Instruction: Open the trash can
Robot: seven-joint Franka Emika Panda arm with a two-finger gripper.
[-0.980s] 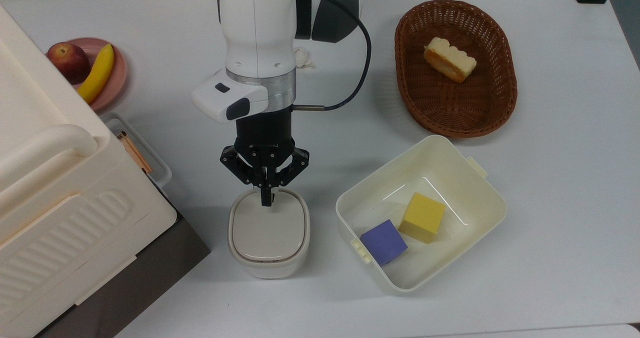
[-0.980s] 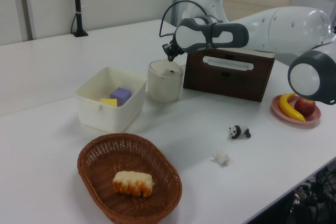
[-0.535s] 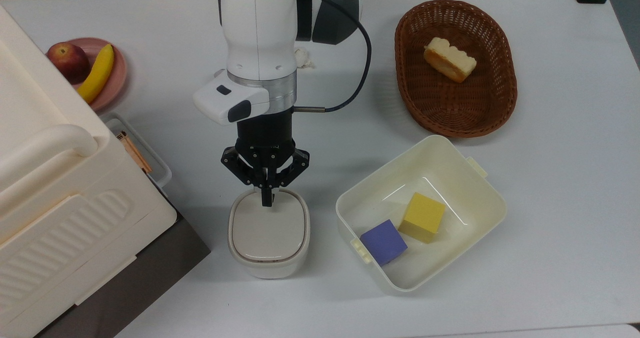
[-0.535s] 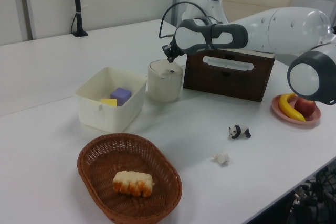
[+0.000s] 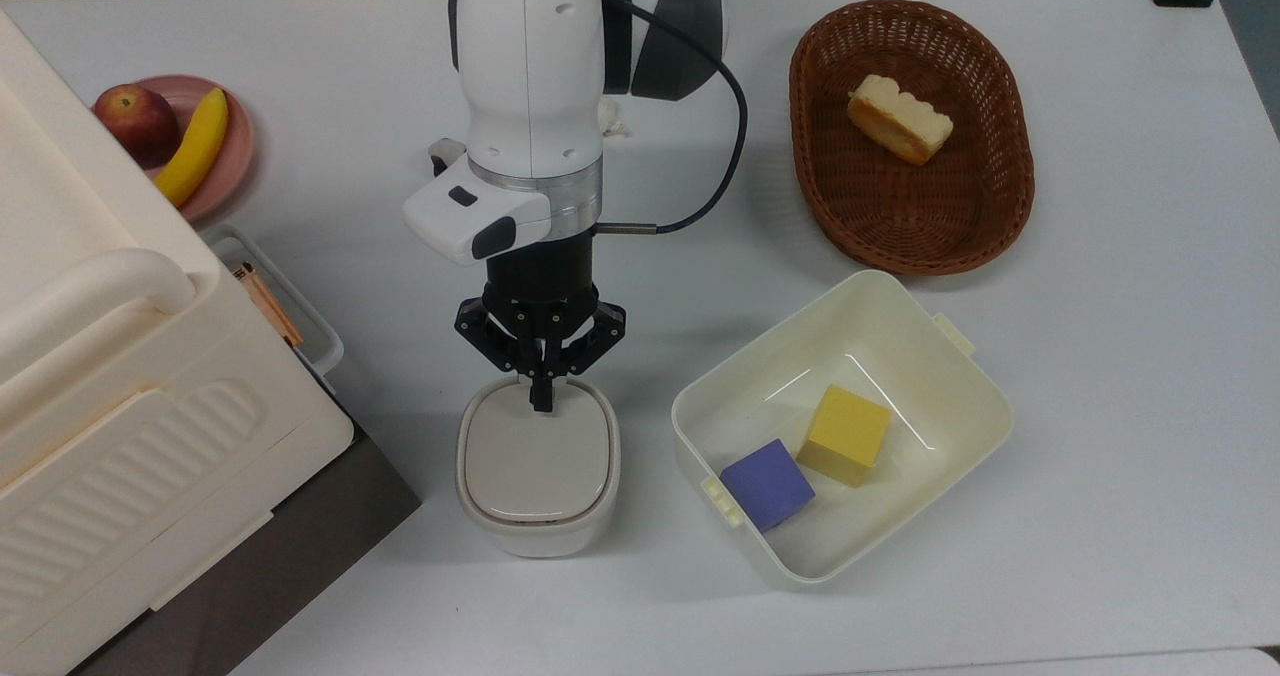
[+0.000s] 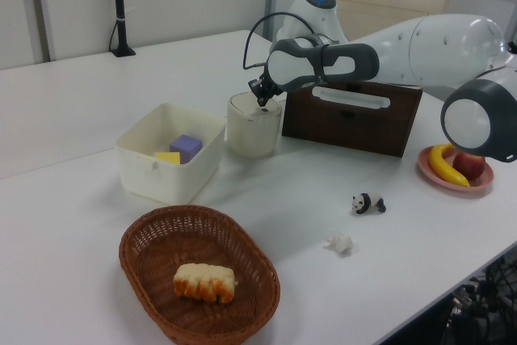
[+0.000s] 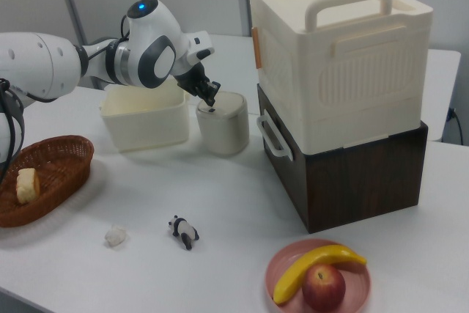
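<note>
The trash can [image 5: 538, 466] is a small cream-white bin with a flat greyish-beige lid, and the lid lies down flat. It stands between the big ribbed box and the cream tub. My gripper [image 5: 541, 398] points down at a slant with its fingers shut together. Their tip rests on the lid's edge nearest the arm, the upper edge in the top view. In the left view the gripper [image 6: 261, 102] sits at the top rim of the trash can [image 6: 252, 131]. In the right view the gripper [image 7: 211, 101] touches the top of the trash can [image 7: 223, 128]. Nothing is held.
A cream tub [image 5: 985, 396] holding a yellow and a purple cube stands right of the can in the top view. Beyond it is a wicker basket [image 5: 900, 216] with bread. A big cream ribbed box [image 5: 120, 376] on a brown crate stands left. A pink plate [image 5: 235, 161] holds fruit. A toy panda [image 6: 368, 203] lies nearby.
The wrist has shifted slightly right and down in the top view, bringing the shut fingertips lower onto the lid's edge. The lid stays flat.
</note>
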